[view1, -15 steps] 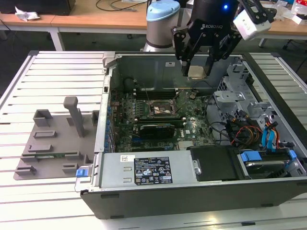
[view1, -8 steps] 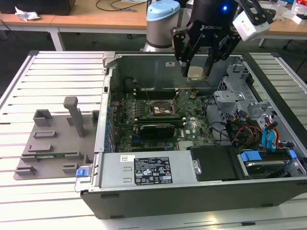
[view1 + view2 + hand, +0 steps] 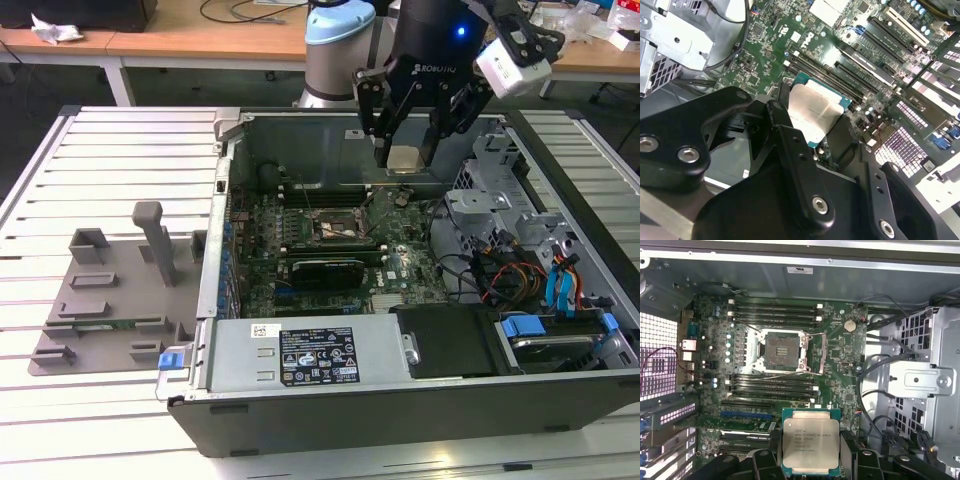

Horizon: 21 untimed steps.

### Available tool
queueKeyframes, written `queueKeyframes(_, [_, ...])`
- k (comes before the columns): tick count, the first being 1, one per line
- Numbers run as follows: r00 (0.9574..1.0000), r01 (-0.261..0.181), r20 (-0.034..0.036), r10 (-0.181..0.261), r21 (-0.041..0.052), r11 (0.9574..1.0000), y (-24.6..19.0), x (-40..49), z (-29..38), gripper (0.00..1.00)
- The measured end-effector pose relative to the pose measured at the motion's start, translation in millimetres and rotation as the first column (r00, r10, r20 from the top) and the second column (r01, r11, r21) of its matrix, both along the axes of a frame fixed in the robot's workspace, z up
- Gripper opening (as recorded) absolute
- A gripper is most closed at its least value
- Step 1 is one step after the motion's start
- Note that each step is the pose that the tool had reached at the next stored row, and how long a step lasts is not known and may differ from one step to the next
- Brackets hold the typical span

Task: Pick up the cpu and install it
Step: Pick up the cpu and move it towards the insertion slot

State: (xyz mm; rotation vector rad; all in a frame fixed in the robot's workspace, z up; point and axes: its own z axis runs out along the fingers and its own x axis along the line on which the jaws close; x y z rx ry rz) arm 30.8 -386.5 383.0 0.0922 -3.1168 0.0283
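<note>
Overhead shot of an open desktop PC case [image 3: 300,365] lying on its side on a white slatted table [image 3: 120,150], with a robot arm reaching in from the far side. The arm's black gripper [image 3: 405,160] hangs above the case interior, near the back wall. Its two fingers [image 3: 383,135] are closed on the cpu [image 3: 404,158], one on each of two opposite edges. The cpu is a small flat square w/ a pale metal top. It's held in the air, level, not touching the board.

The green motherboard [image 3: 400,265] lies below. Its socket [image 3: 335,228], a black square w/ a metal rim, sits lower in the frame and toward the exterior view's left of the cpu, clearly apart from it.

In the first wrist view, the cpu [image 3: 811,442] is seen top-down w/ its silvery lid facing the camera, a green edge around it and black fingers [image 3: 765,460] on either side. The socket [image 3: 779,351] shows farther off w/ its dark centre exposed and rows of memory slots [image 3: 775,310] on both sides.

In the second wrist view, the cpu [image 3: 815,112] sits between the finger pads [image 3: 782,122], w/ the board behind it.

At the exterior view's left, a grey plastic tray [image 3: 110,300] w/ slots and posts rests on the table beside the case. At the exterior view's right, inside the case, there are metal drive cages [image 3: 500,200] and coloured cables [image 3: 520,280].
</note>
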Motion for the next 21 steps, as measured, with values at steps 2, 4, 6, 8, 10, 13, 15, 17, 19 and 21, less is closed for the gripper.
queueKeyframes(2, [1.0,0.0,0.0,0.0,0.0,1.0,0.0,0.0,-2.7,0.55])
queueKeyframes(4, [1.0,0.0,0.0,0.0,0.0001,1.0,0.0,0.0,-4.9,0.55])
queueKeyframes(6, [1.0,0.0,0.0,0.0,0.0,1.0,0.0,0.0,-7.6,0.55])
queueKeyframes(8, [1.0,0.0,0.0,0.0,-0.0001,1.0,0.0,0.0,-9.3,0.55])
queueKeyframes(10, [1.0,0.0,0.0,0.0,0.0,1.0,0.0,0.0,-11.9,0.55])
queueKeyframes(13, [1.0,0.0,0.0,0.0,0.0001,1.0,0.0,0.0,-15.1,0.55])
queueKeyframes(15, [1.0,0.0,0.0,0.0,0.0,1.0,0.0,0.0,-18.3,0.55])
queueKeyframes(17, [1.0,0.0,0.0,0.0,0.0,1.0,0.0,0.0,-21.4,0.55])
queueKeyframes(19, [1.0,0.0,0.0,0.0,0.0,1.0,0.0,0.0,-24.5,0.55])
queueKeyframes(21, [1.0,0.0,0.0,0.0,0.0,1.0,0.0,0.0,-27.9,0.55])
